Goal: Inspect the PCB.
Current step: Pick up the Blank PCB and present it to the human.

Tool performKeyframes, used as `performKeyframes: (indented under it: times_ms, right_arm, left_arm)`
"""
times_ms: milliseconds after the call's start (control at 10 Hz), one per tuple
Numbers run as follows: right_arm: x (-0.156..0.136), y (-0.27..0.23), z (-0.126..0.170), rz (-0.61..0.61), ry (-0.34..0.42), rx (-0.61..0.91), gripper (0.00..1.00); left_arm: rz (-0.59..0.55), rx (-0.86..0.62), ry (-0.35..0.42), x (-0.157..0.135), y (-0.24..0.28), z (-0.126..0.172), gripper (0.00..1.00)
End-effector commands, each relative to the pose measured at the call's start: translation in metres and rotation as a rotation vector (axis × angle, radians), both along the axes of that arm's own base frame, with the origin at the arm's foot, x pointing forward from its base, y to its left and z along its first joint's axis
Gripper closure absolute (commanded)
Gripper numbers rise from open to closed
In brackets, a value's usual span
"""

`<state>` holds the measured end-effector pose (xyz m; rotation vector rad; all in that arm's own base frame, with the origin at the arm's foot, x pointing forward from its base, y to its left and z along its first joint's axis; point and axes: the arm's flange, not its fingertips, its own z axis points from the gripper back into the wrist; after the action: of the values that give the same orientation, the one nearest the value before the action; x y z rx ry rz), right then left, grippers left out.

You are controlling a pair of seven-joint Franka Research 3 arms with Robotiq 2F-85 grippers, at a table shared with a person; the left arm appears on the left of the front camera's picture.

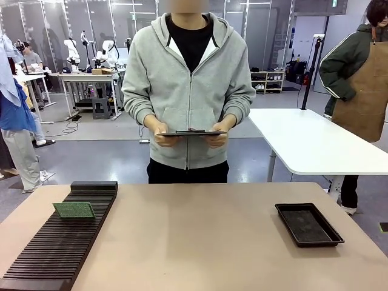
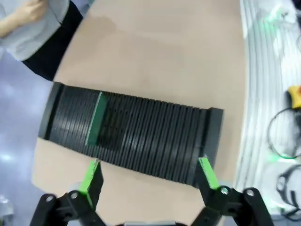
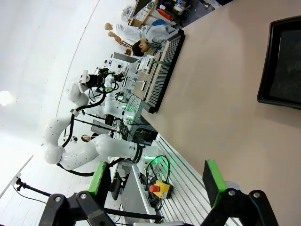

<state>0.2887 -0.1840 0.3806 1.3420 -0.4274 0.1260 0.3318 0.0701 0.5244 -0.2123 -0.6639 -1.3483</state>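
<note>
both the left tool (image 2: 148, 162) and right tool (image 3: 155, 165) gape wide and empty, while a thin speckled green circuit board (image 1: 74, 210) sits in a black ribbed rack (image 1: 57, 251), lower left of the front frame.

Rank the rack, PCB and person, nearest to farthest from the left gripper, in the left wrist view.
1. Black slotted rack, just ahead of the left gripper.
2. PCB, in the rack's left part.
3. Person, top-left corner, beyond the table.

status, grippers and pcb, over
Left gripper open off to the side of the slotted rack. Right gripper open, empty. PCB standing in a rack slot, untouched. Person's hands on tablet, away from rack.
</note>
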Motion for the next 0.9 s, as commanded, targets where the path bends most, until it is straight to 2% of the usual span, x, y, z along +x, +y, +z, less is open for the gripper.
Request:
performKeyframes:
  times_ms: [0, 200, 300, 400, 800]
  right_arm:
    - [-0.001, 0.0, 0.001, 0.001, -0.004, 0.003, 0.0]
    - [-0.001, 0.0, 0.001, 0.001, -0.004, 0.003, 0.0]
    - [-0.001, 0.0, 0.001, 0.001, -0.004, 0.003, 0.0]
    - [-0.001, 0.0, 0.001, 0.001, -0.004, 0.003, 0.0]
    - [-0.001, 0.0, 0.001, 0.001, -0.004, 0.003, 0.0]
  left_arm:
    - [-0.025, 0.087, -0.044, 0.002, -0.026, -0.023, 0.0]
    - [-0.033, 0.107, -0.026, 0.006, -0.04, -0.028, 0.0]
    - [-0.038, 0.086, 0.034, 0.003, -0.037, -0.025, 0.0]
    - [-0.068, 0.089, -0.031, 0.007, -0.042, -0.026, 0.0]
    - [-0.079, 0.075, -0.018, 0.007, -0.041, -0.027, 0.0]
